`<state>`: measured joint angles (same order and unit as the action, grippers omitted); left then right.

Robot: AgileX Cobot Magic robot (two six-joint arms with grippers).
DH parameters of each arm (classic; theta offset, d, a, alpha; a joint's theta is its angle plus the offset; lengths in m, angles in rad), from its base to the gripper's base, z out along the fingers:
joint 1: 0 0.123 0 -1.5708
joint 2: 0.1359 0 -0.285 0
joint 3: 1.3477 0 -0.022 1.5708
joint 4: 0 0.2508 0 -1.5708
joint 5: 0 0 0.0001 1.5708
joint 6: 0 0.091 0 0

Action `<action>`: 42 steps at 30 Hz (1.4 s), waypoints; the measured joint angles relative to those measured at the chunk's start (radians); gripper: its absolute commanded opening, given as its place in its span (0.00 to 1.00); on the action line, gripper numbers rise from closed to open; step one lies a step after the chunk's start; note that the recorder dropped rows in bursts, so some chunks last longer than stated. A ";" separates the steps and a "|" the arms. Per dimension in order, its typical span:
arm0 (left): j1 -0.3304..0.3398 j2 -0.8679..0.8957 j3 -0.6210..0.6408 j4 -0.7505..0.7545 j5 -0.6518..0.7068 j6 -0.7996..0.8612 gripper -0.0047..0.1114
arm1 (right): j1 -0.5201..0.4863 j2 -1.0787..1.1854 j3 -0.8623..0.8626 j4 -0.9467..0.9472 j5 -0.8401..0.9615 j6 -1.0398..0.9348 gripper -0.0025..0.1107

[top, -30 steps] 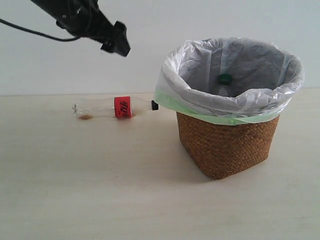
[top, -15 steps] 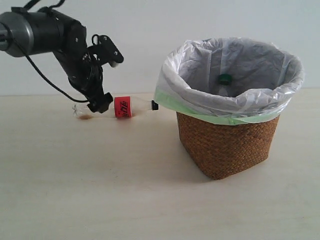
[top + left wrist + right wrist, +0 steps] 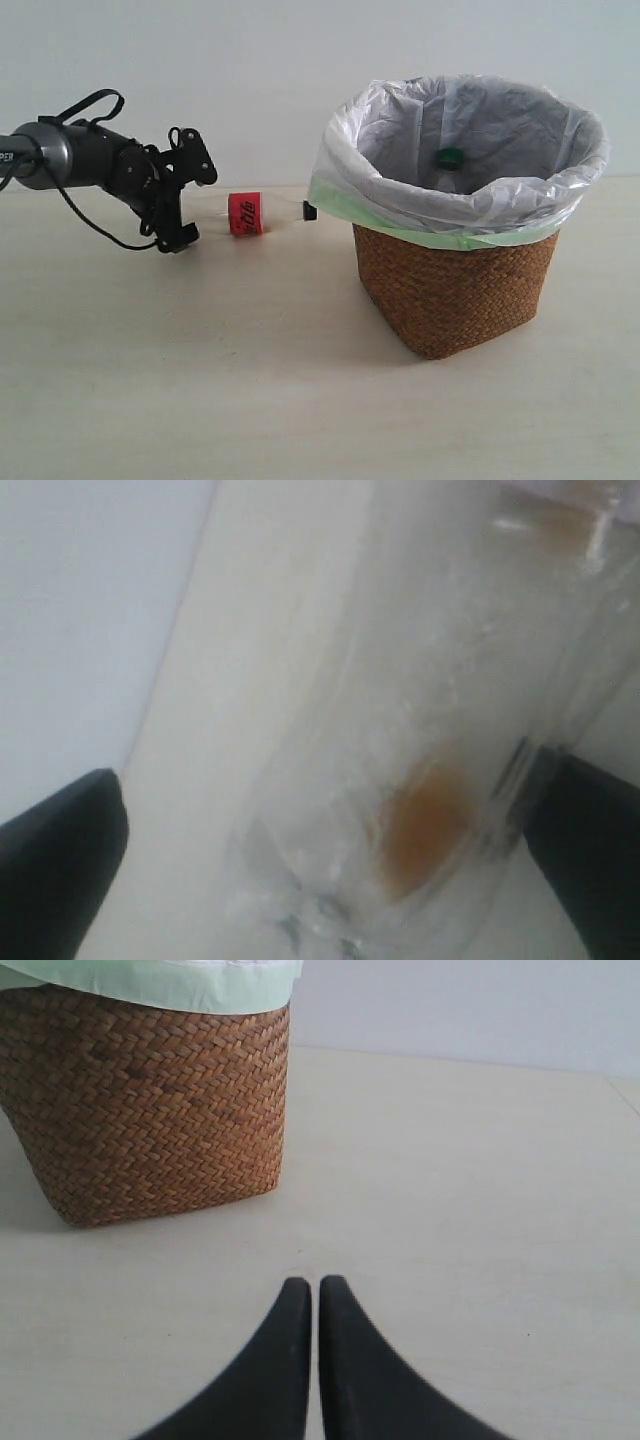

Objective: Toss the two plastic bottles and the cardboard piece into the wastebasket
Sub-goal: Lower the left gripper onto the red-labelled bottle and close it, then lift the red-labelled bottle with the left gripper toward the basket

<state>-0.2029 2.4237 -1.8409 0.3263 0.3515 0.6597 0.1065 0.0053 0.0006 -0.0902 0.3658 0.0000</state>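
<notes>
One wide left claw (image 3: 193, 203) astride slim bottle (image 3: 246, 213), wastebasket (image 3: 450, 290) near its cap; right claw (image 3: 316, 1300) closed, empty.

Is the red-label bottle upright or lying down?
The bottle lies on its side on the table, black cap toward the wastebasket, base inside the open left gripper.

Two bottles (image 3: 245, 213) (image 3: 448, 158), one wastebasket (image 3: 450, 290)

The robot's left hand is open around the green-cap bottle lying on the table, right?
No. What lies on the table inside the open left hand is the red-label bottle, as the exterior view shows. The green-cap bottle is already in the wastebasket.
</notes>
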 measured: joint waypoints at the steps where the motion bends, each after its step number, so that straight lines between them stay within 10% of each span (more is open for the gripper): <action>1: 0.003 0.005 0.000 -0.004 -0.020 0.011 0.95 | 0.000 0.000 0.000 0.000 0.000 0.000 0.02; 5: 0.004 0.036 -0.006 -0.005 -0.119 0.057 0.67 | 0.000 0.000 0.000 0.000 0.000 0.000 0.02; 10: -0.008 0.050 -0.008 -0.007 -0.130 0.076 0.07 | 0.000 0.000 0.000 0.000 0.000 0.000 0.02; 25: -0.039 -0.055 0.000 -0.011 0.157 -0.055 0.07 | 0.000 0.000 0.000 0.000 0.000 0.000 0.02; 42: -0.039 -0.436 0.000 0.446 0.688 -0.797 0.07 | 0.000 0.000 0.000 0.000 0.000 0.000 0.02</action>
<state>-0.2420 1.9876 -1.8408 0.7718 1.0396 -0.1376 0.1065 0.0053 0.0006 -0.0902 0.3658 0.0000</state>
